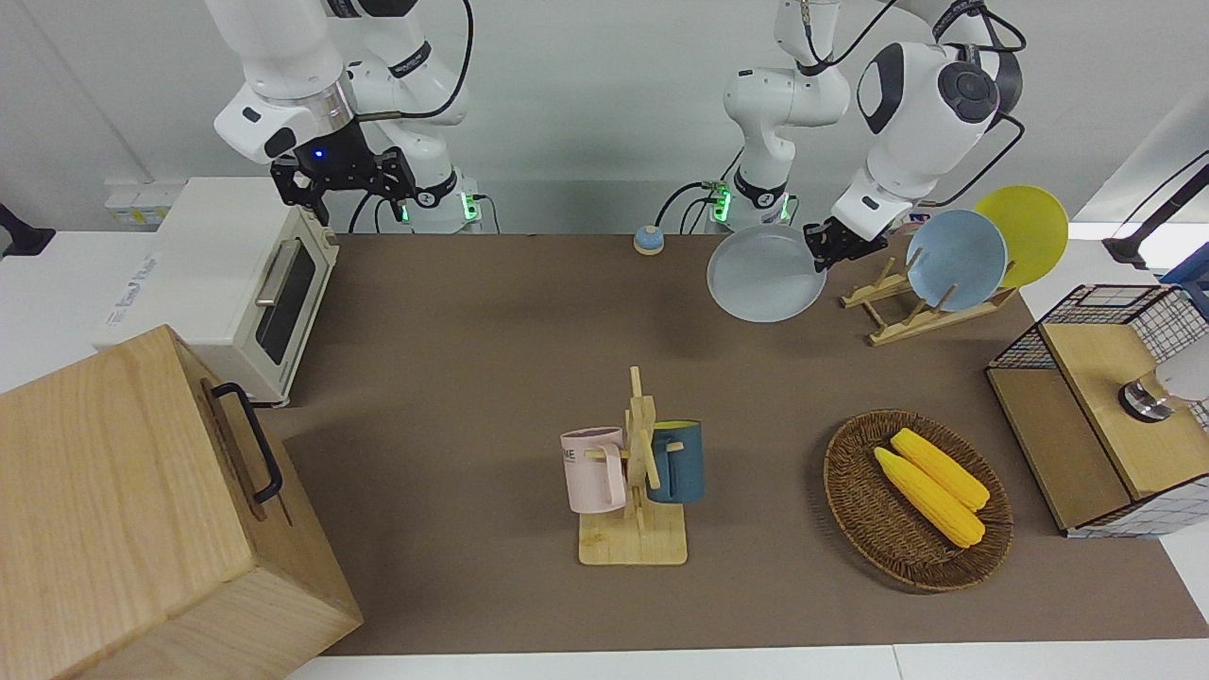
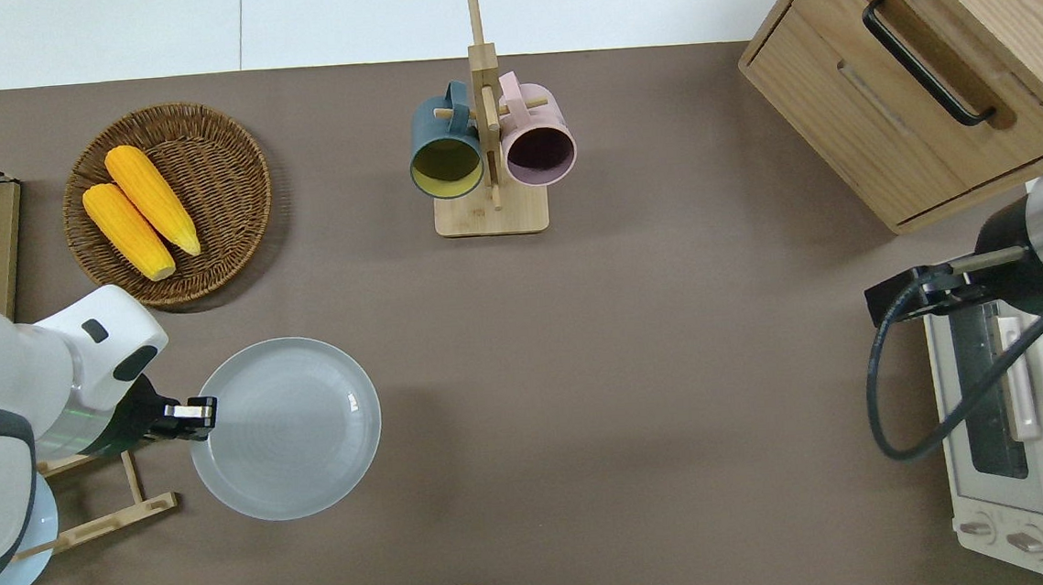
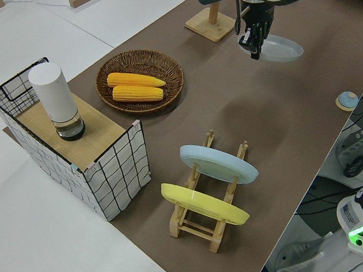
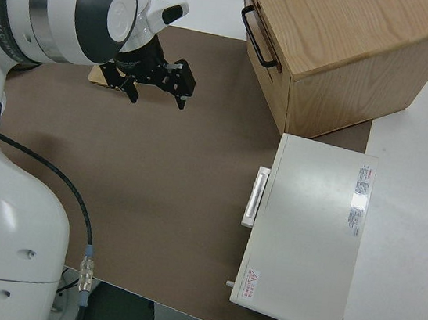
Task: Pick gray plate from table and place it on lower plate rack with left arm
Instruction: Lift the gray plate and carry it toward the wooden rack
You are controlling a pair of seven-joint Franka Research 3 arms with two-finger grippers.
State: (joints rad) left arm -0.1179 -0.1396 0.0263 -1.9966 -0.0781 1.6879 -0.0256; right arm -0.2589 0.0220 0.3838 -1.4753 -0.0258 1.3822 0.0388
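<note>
The gray plate (image 2: 285,427), lifted off the worktop (image 2: 637,367) and roughly level, is gripped at its rim by the jaws of the left gripper (image 2: 201,418), the plate extending from the jaws toward the right arm's end. On the opposite side of the jaws, just beside them, stands the lower plate rack (image 1: 921,312), whose pegs hold a light blue plate (image 1: 956,260) and a yellow plate (image 1: 1025,222) on edge; a wicker basket (image 2: 228,162) with two corn cobs (image 2: 139,211) lies farther from the robots than the jaws. The right arm is parked, the jaws of the right gripper (image 4: 157,88) spread apart with nothing between them.
</note>
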